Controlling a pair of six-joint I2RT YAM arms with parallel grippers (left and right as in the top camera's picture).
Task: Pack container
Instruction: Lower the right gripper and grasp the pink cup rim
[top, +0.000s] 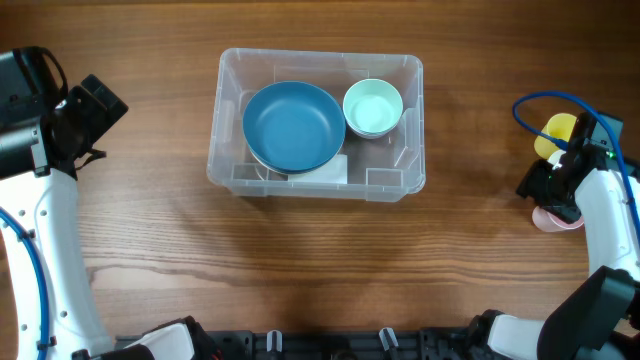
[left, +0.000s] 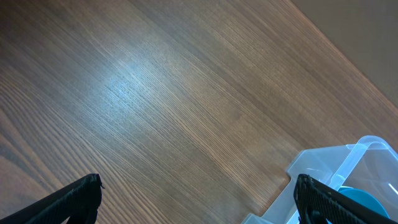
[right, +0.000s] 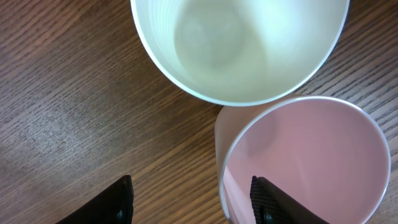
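The clear plastic container (top: 228, 150) stands at the table's middle back. It holds a large blue bowl (top: 293, 125) and a small mint bowl (top: 373, 107). Its corner also shows in the left wrist view (left: 323, 165). My left gripper (top: 95, 110) is open and empty at the far left, above bare table (left: 199, 205). My right gripper (top: 555, 195) is open at the far right, astride the near wall of a pink cup (right: 311, 162): one finger is inside the cup, the other outside (right: 193, 202). A whitish cup (right: 236, 43) stands right beside the pink cup.
In the overhead view the yellow cup (top: 558, 130) and the pink cup (top: 556, 220) stand close to the right table edge. A blue cable (top: 540, 100) loops over the right arm. Bare wooden table lies in front of the container.
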